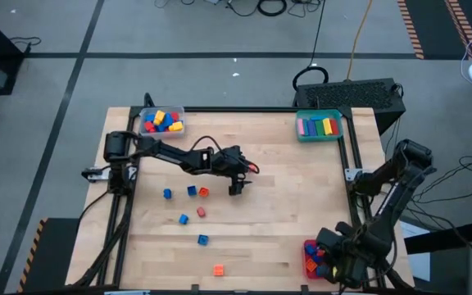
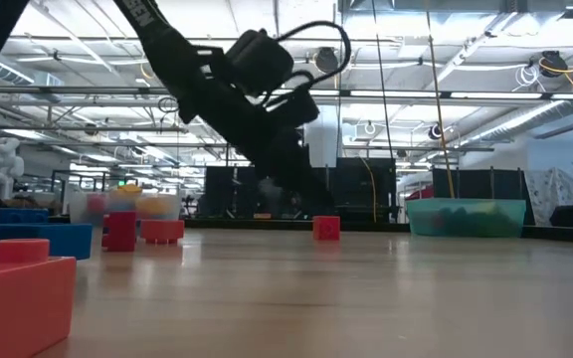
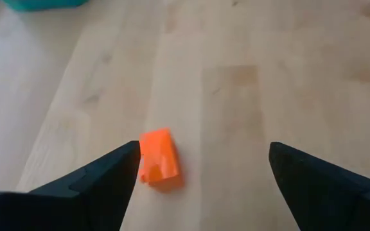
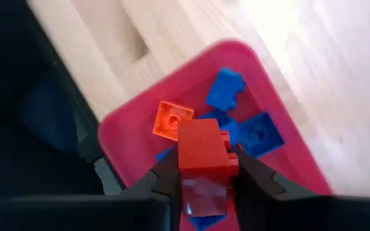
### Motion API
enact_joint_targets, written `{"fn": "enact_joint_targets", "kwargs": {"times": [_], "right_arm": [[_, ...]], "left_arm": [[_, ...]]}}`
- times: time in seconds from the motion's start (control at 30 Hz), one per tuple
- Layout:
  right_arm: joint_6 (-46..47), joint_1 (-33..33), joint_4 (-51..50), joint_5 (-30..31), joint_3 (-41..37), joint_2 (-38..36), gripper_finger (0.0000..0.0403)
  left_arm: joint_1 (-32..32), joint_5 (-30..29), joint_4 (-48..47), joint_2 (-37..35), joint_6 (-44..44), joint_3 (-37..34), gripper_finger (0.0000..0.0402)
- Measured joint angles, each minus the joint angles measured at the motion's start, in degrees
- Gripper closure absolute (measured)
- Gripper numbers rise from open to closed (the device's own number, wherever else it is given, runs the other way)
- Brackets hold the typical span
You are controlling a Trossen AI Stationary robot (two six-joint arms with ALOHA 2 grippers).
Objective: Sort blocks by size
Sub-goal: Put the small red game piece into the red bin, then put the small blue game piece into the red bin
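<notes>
the table [image 1: 301,213] is pale wood with long boards and a smooth top. the left gripper [image 1: 236,187] hangs over the middle of it with its two dark fingers [image 3: 101,183] spread wide apart and nothing between them. a small orange block [image 3: 158,157] lies on the wood near one finger, not touching it. it is shiny plastic, a bit longer than it is wide, and its long side runs along the boards.

more little blocks sit loose on the table: blue ones [image 1: 192,191] and red and orange ones [image 1: 218,270], all small and square.

the right gripper [image 4: 204,176] is over the red tray [image 4: 130,128] at the near right corner of the table. it pinches a red block [image 4: 201,154] between its fingers. the block is a chunky box shape with round studs sticking out of one side. down in the tray lie blue blocks [image 4: 227,86] and a flat orange square [image 4: 172,120] with one round bump on top.

a clear tray [image 1: 146,116] at the far left and a teal tray [image 1: 336,134] at the far right hold mixed bright blocks.
</notes>
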Motion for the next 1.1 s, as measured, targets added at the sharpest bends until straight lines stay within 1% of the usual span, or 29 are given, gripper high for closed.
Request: {"fn": "enact_joint_targets", "kwargs": {"times": [0.13, 0.23, 0.33, 0.43, 0.57, 0.7, 0.83, 0.9, 0.97, 1.03, 1.1], "right_arm": [[2.67, -0.04, 0.39, -1.19, 0.0, 2.62, 0.0261], [2.92, -0.07, 0.43, -1.22, 0.0, 3.67, 0.0224], [4.93, -0.07, -0.46, -1.24, -0.02, 3.95, 0.0199], [6.53, -0.06, -0.53, -1.23, 0.0, 3.95, 0.0193], [7.16, -0.07, 0.05, -1.24, 0.0, 3.93, 0.0202], [7.12, -0.07, 0.62, -1.22, 0.0, 3.93, 0.022], [6.99, -0.07, 0.94, -0.27, 0.0, 3.93, 0.024], [5.86, -0.07, 1.36, 2.05, 0.0, 3.93, 0.0249], [3.16, -0.07, 2.41, 6.9, 0.0, 3.93, 0.0258], [-1.65, -0.15, 3.41, 14.08, 0.0, 3.93, 0.0265], [-8.24, -0.17, 5.01, 22.51, 0.0, 3.93, 0.0269]], "left_arm": [[1.27, -0.21, 0.8, 1.17, 0.11, -0.02, 0.0056], [1.81, -2.72, 1.33, 1.91, 0.87, -0.02, 0.0056], [2.14, -3.26, 2.79, 3.09, 1.89, 0.0, 0.0056], [2.26, -3.13, 4.31, 4.81, 1.38, 0.02, 0.0056], [2.26, -2.87, 4.88, 7.16, -1.08, 0.64, 0.007], [2.23, -2.82, 5.19, 8.34, -1.69, 1.71, 0.0113], [2.16, -3.25, 5.13, 8.44, -3.07, 1.9, 0.0182], [2.28, -4.0, 5.09, 8.44, -3.56, 1.9, 0.0224], [2.35, -4.33, 4.95, 8.46, -4.16, 1.9, 0.027], [2.35, -3.57, 4.95, 8.45, -4.61, 1.9, 0.0306], [2.37, -0.64, 4.76, 8.06, -4.65, 1.9, 0.0306]]}}
